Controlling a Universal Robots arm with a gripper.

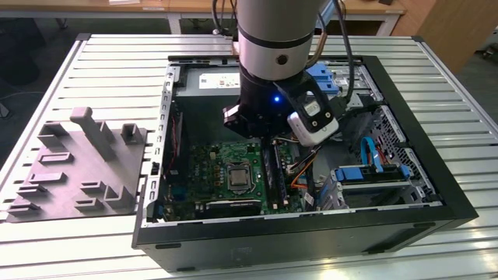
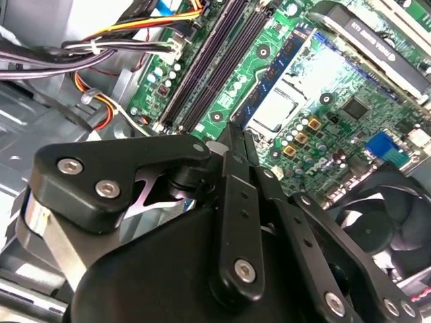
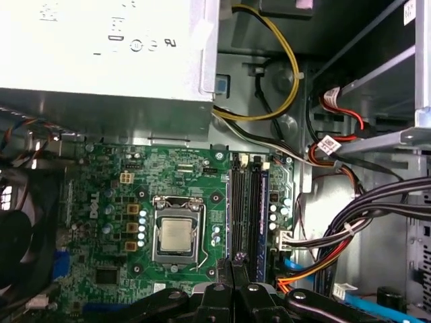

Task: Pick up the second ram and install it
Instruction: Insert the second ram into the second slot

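Observation:
My gripper [image 3: 232, 261] hangs above the green motherboard [image 3: 101, 202], its black fingers closed on a memory stick; it also appears in the second wrist view [image 2: 232, 131]. The fingertips point at the long black memory slots [image 3: 244, 202], which also run past in the second wrist view [image 2: 215, 60]. In the first wrist view the held stick shows as a dark blue strip [image 3: 263, 208] along the slot farthest from the processor socket [image 3: 178, 232]; I cannot tell whether it is the second ram. In the exterior view the arm's wrist [image 1: 272, 111] sits above the gripper inside the open computer case [image 1: 435, 192].
Bundled cables [image 3: 350, 222] and a metal drive bay crowd one side of the slots. The power supply [image 3: 101, 47] sits beyond the board and a fan [image 2: 390, 215] beside it. A grey moulded fixture [image 1: 78, 169] lies on the slatted table at the exterior view's left.

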